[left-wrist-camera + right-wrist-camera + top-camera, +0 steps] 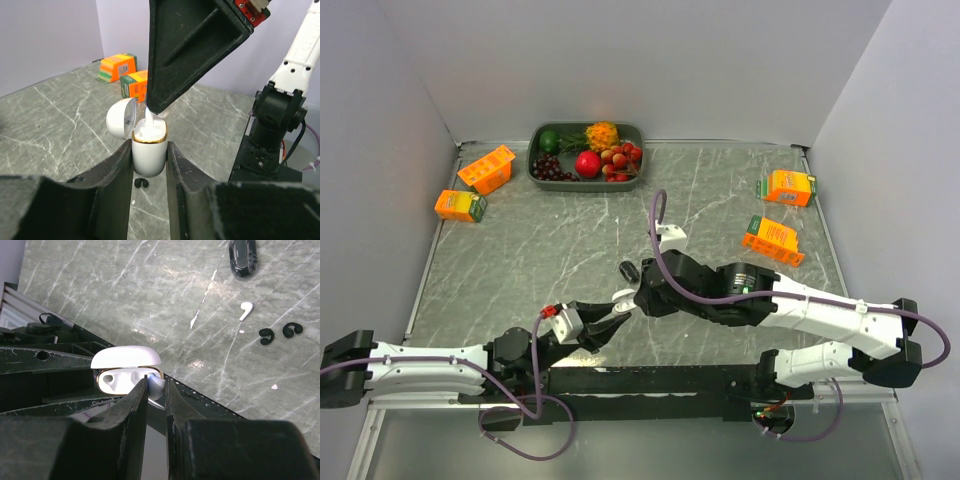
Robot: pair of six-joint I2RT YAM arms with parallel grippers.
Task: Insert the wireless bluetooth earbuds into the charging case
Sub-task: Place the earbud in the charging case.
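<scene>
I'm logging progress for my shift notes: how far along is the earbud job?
Done: the charging case stands open, clamped by the left gripper. In hand: the right gripper holds a white earbud at the case's mouth, not yet seated. Left: a second white earbud lies on the table.

Charging case (149,152): white w/ gold rim, upright, lid flipped open to one side. White earbud (151,119) at its open mouth, partly in. 2nd white earbud (245,311) lies loose, well apart from case; two small black curled buds (266,335) just beside it.
</scene>
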